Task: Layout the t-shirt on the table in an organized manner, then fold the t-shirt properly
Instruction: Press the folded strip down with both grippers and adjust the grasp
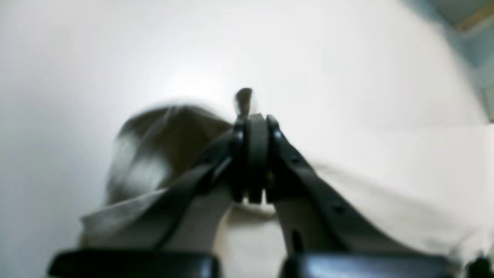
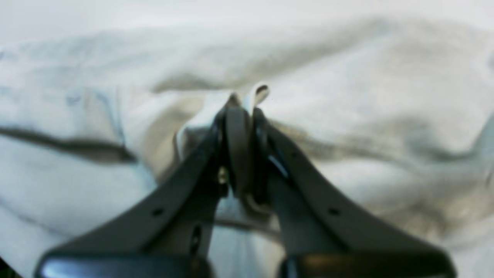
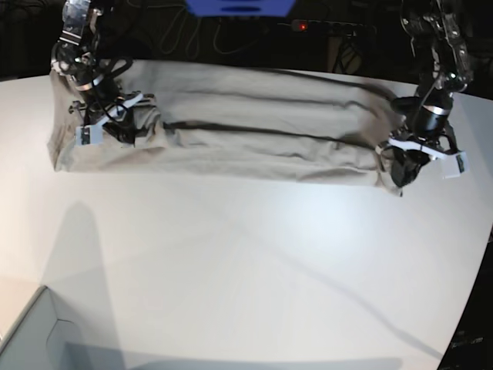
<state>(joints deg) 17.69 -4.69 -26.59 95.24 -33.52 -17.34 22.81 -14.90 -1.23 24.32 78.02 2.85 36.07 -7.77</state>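
Observation:
The light grey-beige t-shirt [image 3: 246, 131] lies in a long band between my two grippers on the far part of the white table [image 3: 231, 254], only its right end lifted. My left gripper [image 3: 400, 171] is at the band's right end. In the left wrist view the gripper [image 1: 252, 116] is shut on a fold of the t-shirt [image 1: 405, 185], above the table [image 1: 115, 58]. My right gripper [image 3: 123, 131] is at the band's left end. In the right wrist view it [image 2: 243, 104] is shut on a pinch of the wrinkled t-shirt [image 2: 347, 96]. Collar and sleeves do not show.
A pale box corner [image 3: 31, 339] sits at the front left. A blue object [image 3: 239, 6] and dark cables lie behind the table's far edge. The table's curved edge [image 3: 481, 254] runs down the right side.

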